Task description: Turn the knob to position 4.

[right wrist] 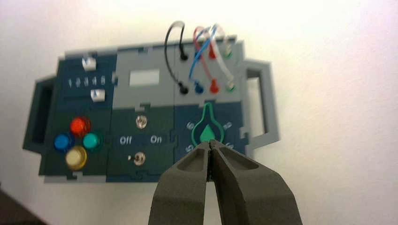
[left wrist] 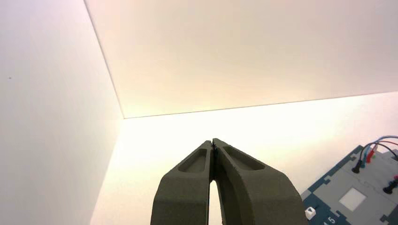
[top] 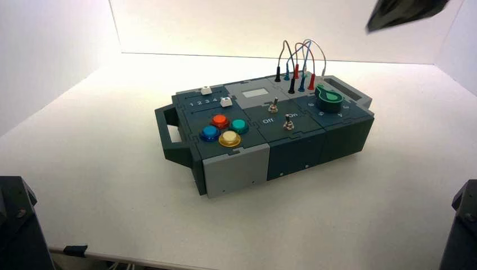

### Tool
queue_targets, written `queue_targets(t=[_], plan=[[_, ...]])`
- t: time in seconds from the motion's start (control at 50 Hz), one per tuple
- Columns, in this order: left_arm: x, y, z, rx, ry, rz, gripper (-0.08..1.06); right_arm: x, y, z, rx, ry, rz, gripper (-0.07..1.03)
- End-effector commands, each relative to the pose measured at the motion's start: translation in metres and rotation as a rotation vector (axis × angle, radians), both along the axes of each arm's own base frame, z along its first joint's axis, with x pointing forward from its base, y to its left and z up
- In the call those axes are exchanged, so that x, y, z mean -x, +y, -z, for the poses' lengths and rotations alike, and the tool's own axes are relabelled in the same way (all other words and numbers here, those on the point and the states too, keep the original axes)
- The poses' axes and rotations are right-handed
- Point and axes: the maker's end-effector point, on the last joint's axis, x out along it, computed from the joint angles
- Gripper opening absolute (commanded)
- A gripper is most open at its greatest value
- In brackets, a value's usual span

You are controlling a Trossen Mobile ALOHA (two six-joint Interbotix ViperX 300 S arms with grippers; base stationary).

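The green knob (top: 328,98) sits at the right end of the box (top: 236,169), in front of the wire sockets. In the right wrist view the knob (right wrist: 207,131) has its pointed tip toward the wires. White digits curve around it, with a 6 (right wrist: 189,125) and a 5 (right wrist: 189,148) showing. The 4 is hidden behind my fingers. My right gripper (right wrist: 210,142) is shut and empty, high above the box; it shows as a dark shape at the top right of the high view (top: 402,12). My left gripper (left wrist: 213,140) is shut and empty, off to the box's left, facing the back wall.
The box also bears four coloured push buttons (top: 225,129), two metal toggle switches (top: 281,112) marked Off and On, sliders (top: 216,97) and looped wires (top: 298,62). White walls stand at the back and sides. The arm bases (top: 17,225) sit at the front corners.
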Motion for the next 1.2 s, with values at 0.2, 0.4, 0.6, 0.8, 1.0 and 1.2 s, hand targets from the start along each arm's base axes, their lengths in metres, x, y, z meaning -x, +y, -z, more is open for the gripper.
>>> queue_targets(t=[0.2,0.4,0.6,0.8,1.0,1.2], plan=[[-0.003,-0.004,-0.011,0.000,-0.008,0.015,-0.03,-0.031,0.022,0.014,0.032,0.105,-0.024,-0.02],[-0.003,-0.004,-0.011,0.000,-0.010,0.016,-0.03,-0.041,0.038,0.028,0.062,0.166,-0.061,-0.02],[-0.003,-0.004,-0.012,0.000,-0.011,0.016,-0.03,-0.042,0.056,0.037,0.067,0.214,-0.096,-0.02],[-0.003,-0.004,-0.012,0.001,-0.013,0.016,-0.03,-0.043,0.057,0.046,0.080,0.243,-0.097,-0.02],[-0.003,-0.004,-0.013,0.001,-0.014,0.016,-0.03,-0.043,0.055,0.064,0.111,0.291,-0.096,-0.02],[-0.002,-0.004,-0.013,0.002,-0.019,0.016,-0.03,-0.048,0.055,0.073,0.126,0.298,-0.095,-0.02]])
